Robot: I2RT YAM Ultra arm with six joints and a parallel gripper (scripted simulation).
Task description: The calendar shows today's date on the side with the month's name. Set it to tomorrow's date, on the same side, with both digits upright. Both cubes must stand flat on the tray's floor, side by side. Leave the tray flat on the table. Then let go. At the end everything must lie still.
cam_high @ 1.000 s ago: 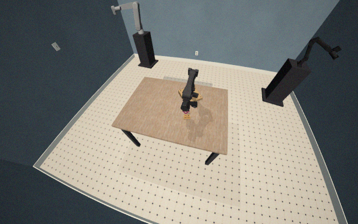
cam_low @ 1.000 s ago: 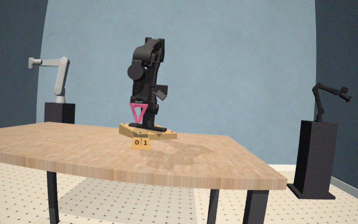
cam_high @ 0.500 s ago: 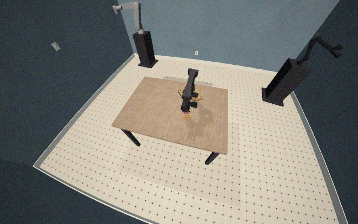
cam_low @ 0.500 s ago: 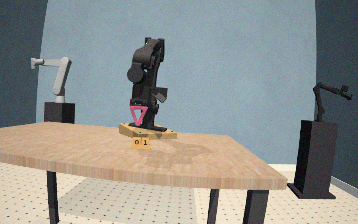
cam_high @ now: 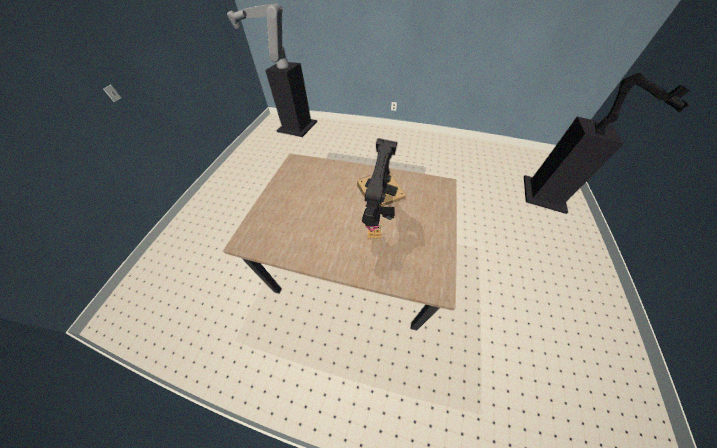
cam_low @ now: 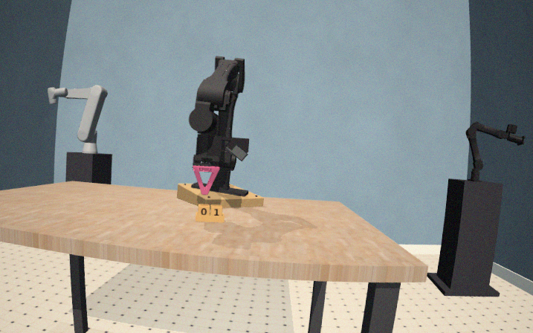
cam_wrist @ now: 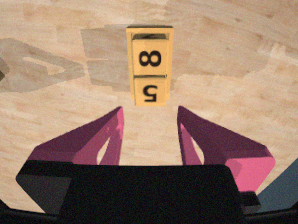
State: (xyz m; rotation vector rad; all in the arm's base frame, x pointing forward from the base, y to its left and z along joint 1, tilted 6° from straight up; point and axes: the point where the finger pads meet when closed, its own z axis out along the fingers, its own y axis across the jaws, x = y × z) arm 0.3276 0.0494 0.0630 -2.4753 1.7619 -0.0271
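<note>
Pink-fingered gripper (cam_low: pixel 205 180) hung over calendar (cam_low: pixel 209 212), fingers half spread, gripping nothing. Calendar sat on table (cam_low: pixel 94 231) before arm's base, cubes reading 0 and 1. Approach step, seemingly; next: descend, pinch right cube, reorient.

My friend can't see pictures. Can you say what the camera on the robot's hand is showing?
Looking down from the robot's hand, an open pink pincer hangs over a small orange block calendar on a wooden table, holding nothing. The tops of its two cubes show an 8 and a 5. The calendar sits just beyond the fingertips, lined up with the gap between them.
</note>
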